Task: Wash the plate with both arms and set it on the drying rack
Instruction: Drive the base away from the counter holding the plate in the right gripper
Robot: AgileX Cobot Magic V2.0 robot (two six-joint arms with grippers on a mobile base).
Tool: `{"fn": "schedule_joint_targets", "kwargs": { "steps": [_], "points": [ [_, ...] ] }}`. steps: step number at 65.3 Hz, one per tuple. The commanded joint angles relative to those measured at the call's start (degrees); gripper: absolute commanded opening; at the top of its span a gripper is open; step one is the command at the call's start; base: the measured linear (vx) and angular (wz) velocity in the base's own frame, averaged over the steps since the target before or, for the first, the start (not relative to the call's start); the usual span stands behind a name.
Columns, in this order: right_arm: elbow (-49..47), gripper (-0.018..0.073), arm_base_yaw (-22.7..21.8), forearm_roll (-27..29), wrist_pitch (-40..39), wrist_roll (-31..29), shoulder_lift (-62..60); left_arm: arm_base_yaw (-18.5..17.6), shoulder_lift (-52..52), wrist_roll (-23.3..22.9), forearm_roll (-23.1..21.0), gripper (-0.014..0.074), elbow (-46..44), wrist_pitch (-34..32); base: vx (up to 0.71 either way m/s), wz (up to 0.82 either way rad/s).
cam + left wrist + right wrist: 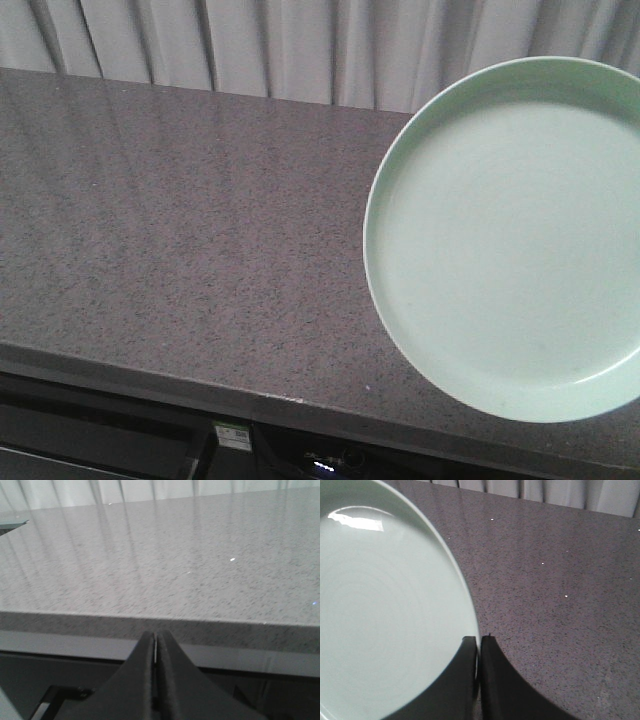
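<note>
The pale green plate (510,240) is held up over the right end of the speckled grey counter (180,230), its rim pinched between the closed fingers of the right gripper (479,645). The left gripper (156,645) hangs just off the counter's near edge, fingers pressed together on nothing.

A speckled grey-brown stone countertop (180,230) with a thick front edge runs across the view, pale pleated curtains (250,45) hang behind its far side, and a small green label (236,435) sits on the dark cabinet front (90,430) below.
</note>
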Motion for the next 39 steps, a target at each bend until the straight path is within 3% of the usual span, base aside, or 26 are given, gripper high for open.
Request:
{"fn": "schedule_joint_targets", "kwargs": {
  "steps": [1, 39],
  "points": [
    [-1.37, -0.0006, -0.02, 2.22, -3.19, -0.19, 0.34, -0.03, -0.82, -0.27, 0.09, -0.0006, 1.08, -4.51, -0.07, 0.28],
    [-1.37, -0.0006, -0.02, 2.22, -3.19, -0.19, 0.34, -0.03, -0.82, -0.27, 0.09, -0.0006, 1.08, -4.51, -0.08, 0.33]
  ]
}}
